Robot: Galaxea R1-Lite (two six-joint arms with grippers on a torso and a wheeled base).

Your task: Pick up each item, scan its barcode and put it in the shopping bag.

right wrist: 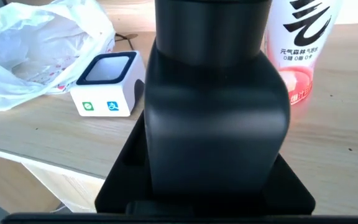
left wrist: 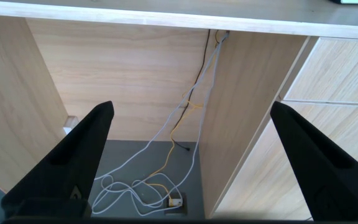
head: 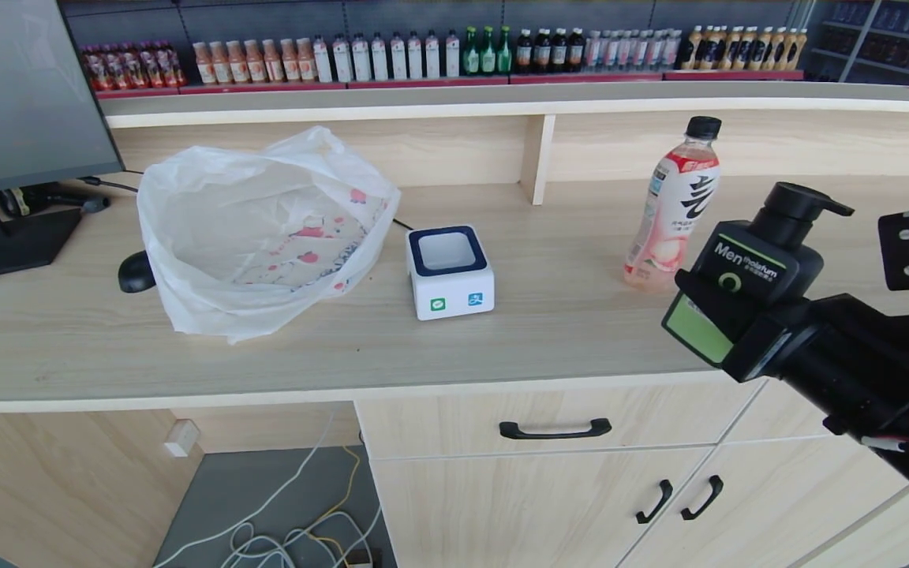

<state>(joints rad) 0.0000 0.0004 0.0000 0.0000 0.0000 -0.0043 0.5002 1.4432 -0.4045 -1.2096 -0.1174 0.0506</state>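
Right of the scanner (head: 450, 272) the right arm (head: 865, 375) is raised, and the right hand (head: 727, 327) pinches a black pump bottle (head: 766, 256). The left hand (left wrist: 191, 115) is spread wide.

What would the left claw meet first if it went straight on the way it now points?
The left claw, open, would probably meet the cables hanging under the counter first, then the wooden back panel behind them. Depth is unclear, but nothing nearer shows.

Matt wood-grain counter (head: 565, 331), crinkled plastic bag (head: 202, 304)
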